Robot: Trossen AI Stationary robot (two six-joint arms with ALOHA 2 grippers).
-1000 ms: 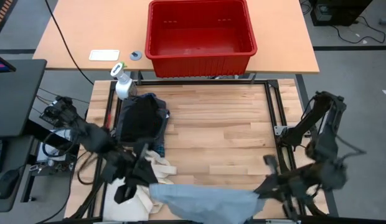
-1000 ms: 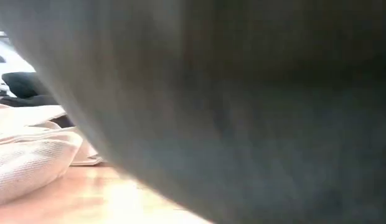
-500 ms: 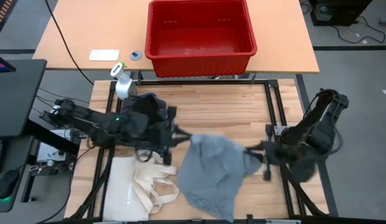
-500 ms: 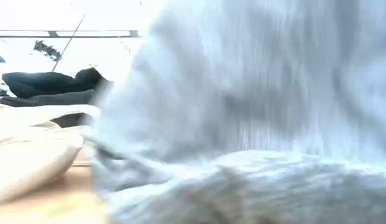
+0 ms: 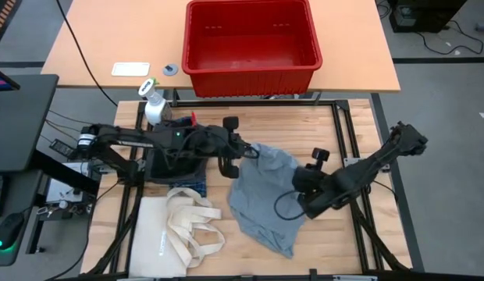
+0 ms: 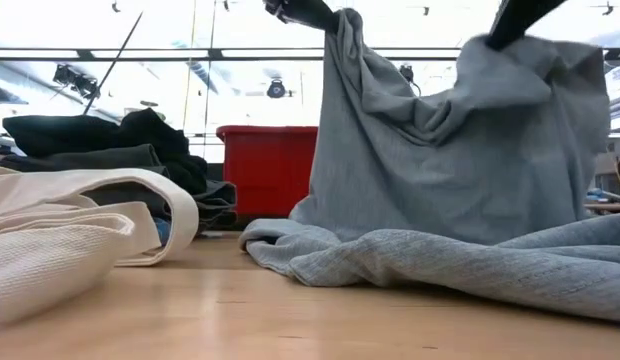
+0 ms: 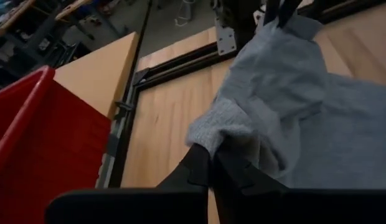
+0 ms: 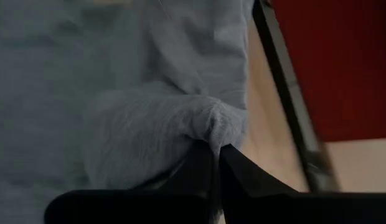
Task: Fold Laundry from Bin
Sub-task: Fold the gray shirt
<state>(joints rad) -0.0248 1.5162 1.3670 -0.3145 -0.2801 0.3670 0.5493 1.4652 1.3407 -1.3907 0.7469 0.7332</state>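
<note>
A light grey garment (image 5: 264, 191) from the laundry hangs between my two grippers over the middle of the wooden table. My left gripper (image 5: 246, 153) is shut on its upper left corner, and my right gripper (image 5: 298, 176) is shut on its upper right corner. The low view shows both held points raised, the left gripper (image 6: 312, 10) and the right gripper (image 6: 512, 18) above them. The garment's lower part (image 6: 440, 265) lies crumpled on the table. The red bin (image 5: 250, 35) stands beyond the far edge; no laundry shows in it. My left gripper pinches a bunched corner of the grey garment (image 7: 219, 132) between its two fingers, coming from the table's left and slanting slightly down. The cloth hangs slack below the fingers, its lower end (image 5: 269, 230) on the table. My right gripper pinches the garment's other upper corner (image 8: 202, 121), bunched into several layers, between its two fingers. It comes from the table's right, slanting down. The cloth sags between the two holds and trails onto the table.
A pile of dark laundry (image 5: 176, 148) lies at the table's left, with a cream tote bag (image 5: 179, 230) near the front left corner. A spray bottle (image 5: 152, 101) stands at the far left corner. Bare wood lies at the table's far right.
Both grippers have carried the grey garment from the table's near edge toward its middle and down, coming closer together. The garment, stretched wide and lifted before, now hangs bunched from its two upper corners with its lower part laid on the table.
</note>
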